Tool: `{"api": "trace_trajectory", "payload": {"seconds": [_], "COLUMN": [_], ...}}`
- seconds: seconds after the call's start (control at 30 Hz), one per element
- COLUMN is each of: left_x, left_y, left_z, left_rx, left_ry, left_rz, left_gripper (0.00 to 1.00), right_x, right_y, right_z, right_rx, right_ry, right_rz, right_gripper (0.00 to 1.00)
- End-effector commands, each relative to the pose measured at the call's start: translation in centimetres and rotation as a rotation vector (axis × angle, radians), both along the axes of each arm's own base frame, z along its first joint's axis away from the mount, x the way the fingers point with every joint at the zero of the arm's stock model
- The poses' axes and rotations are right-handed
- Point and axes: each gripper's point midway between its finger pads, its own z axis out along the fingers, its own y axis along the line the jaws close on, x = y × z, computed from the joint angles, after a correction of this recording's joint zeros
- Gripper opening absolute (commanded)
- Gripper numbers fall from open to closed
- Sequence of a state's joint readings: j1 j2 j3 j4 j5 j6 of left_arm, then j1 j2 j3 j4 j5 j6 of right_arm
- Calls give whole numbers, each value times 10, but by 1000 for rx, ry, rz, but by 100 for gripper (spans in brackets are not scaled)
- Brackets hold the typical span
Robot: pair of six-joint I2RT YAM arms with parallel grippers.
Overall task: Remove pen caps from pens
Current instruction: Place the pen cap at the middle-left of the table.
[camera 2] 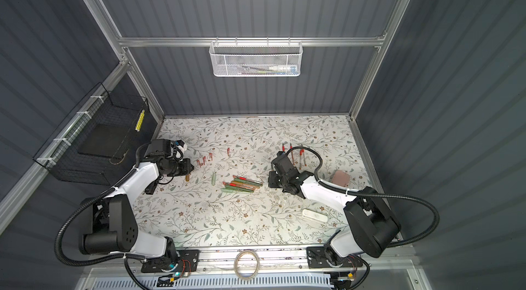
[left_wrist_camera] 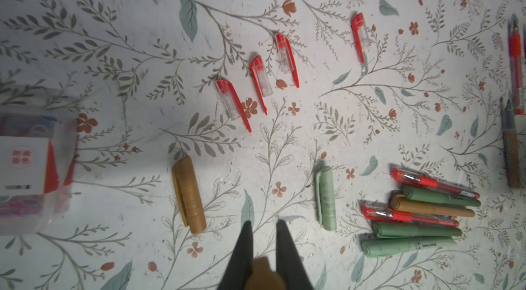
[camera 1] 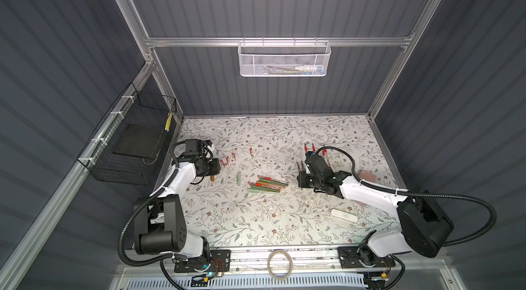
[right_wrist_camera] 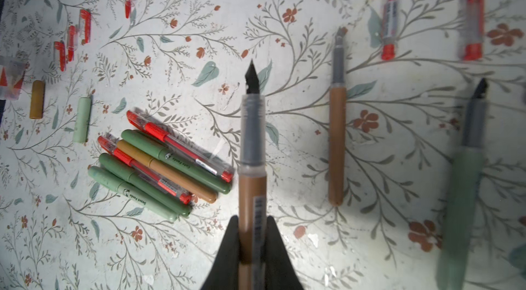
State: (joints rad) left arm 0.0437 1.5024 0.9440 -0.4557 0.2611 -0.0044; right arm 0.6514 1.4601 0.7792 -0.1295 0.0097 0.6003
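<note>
The right gripper [right_wrist_camera: 252, 217] pinches the barrel of a brown pen [right_wrist_camera: 252, 160] between its fingers [right_wrist_camera: 227, 246]. The pen is uncapped, and its dark nib points straight out past the fingertips. To one side of these fingers a pile of capped pens [right_wrist_camera: 162, 166] lies on the floral table [right_wrist_camera: 299, 137], red-and-clear, olive, pale-green and mustard ones touching one another. To the other side lie an uncapped brown pen [right_wrist_camera: 337, 146] and an uncapped pale-green pen [right_wrist_camera: 464, 189], with two clear red pens [right_wrist_camera: 390, 9] beyond them. The left gripper [left_wrist_camera: 264, 221] has its fingers [left_wrist_camera: 244, 246] drawn close on a blurred brown piece [left_wrist_camera: 266, 271]. A loose brown cap [left_wrist_camera: 189, 194] and a loose pale-green cap [left_wrist_camera: 326, 199] flank the fingertips, and four clear red-clipped caps [left_wrist_camera: 259, 81] lie farther ahead. Off to the brown cap's side is a clear packet [left_wrist_camera: 57, 203] holding a white-and-red card [left_wrist_camera: 22, 166]. In a top view, a white mesh basket [camera 1: 256, 61] on the back rail holds a white tube [camera 1: 306, 68] and some slim sticks. A black wire basket [camera 1: 122, 172] on the side wall holds a dark flat slab [camera 1: 136, 140]. Near the right arm sit a pink case [camera 1: 367, 175] and a white oblong case [camera 1: 344, 214]; I cannot tell whether they hold anything.
</note>
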Motion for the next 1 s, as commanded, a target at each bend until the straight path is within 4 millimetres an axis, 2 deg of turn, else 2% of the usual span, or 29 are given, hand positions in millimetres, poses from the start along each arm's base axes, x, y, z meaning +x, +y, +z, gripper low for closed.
{"api": "trace_trajectory", "payload": {"seconds": [0.0, 0.3, 0.4, 0.5, 0.57, 0.67, 0.8, 0.97], "left_x": [2, 12, 14, 12, 11, 10, 12, 10], "left_y": [0, 4, 5, 5, 8, 7, 5, 3], "left_z": [-23, -56, -63, -67, -65, -61, -41, -21], "left_rx": [-10, -8, -5, -6, 8, 4, -5, -20], "left_ry": [67, 179, 200, 224, 219, 204, 151, 93], "left_rz": [9, 53, 61, 69, 74, 75, 72, 70], "left_gripper": [0, 3, 6, 13, 20, 23, 27, 40], "right_x": [6, 18, 23, 26, 29, 35, 41, 49], "right_y": [1, 4, 2, 3, 0, -3, -3, -5], "right_z": [-1, -17, -23, -27, -29, -36, -37, -42], "right_rx": [-17, -26, -39, -46, -72, -118, -153, -203], "right_ry": [33, 79, 76, 94, 93, 106, 121, 126], "right_rz": [14, 17, 8, 6, -4, -11, -12, -16], "right_gripper": [0, 0, 0, 1, 2, 3, 4, 6]}}
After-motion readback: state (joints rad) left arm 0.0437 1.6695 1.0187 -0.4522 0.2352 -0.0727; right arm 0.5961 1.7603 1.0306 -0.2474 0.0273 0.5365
